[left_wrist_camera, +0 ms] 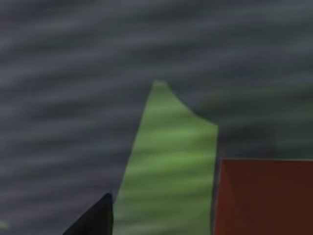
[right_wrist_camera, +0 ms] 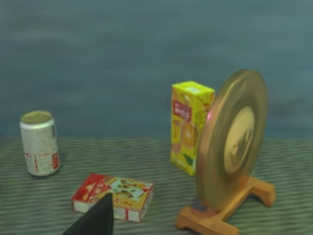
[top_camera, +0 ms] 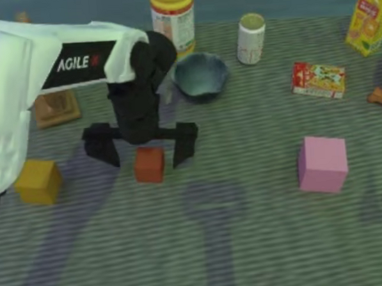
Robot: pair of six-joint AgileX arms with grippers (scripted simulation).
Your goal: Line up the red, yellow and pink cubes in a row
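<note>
Striped cloth covers your table (top_camera: 260,242). At centre-left, your left gripper (top_camera: 143,152) hangs wide open, holding nothing, straddling the red cube (top_camera: 149,164); yellow cube (top_camera: 37,182) far left, pink cube (top_camera: 322,163) right.

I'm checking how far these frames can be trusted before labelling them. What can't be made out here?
- Right gripper: out of the top view; the right wrist view shows only one dark fingertip at the edge.
- Small matte orange-red cube: cut by the left wrist view's edge.
- Gold disc on a wooden stand: cropped at the top view's right edge.
- Flat red printed box: print too small.
- Left gripper: open astride the cube; contact unclear.
</note>
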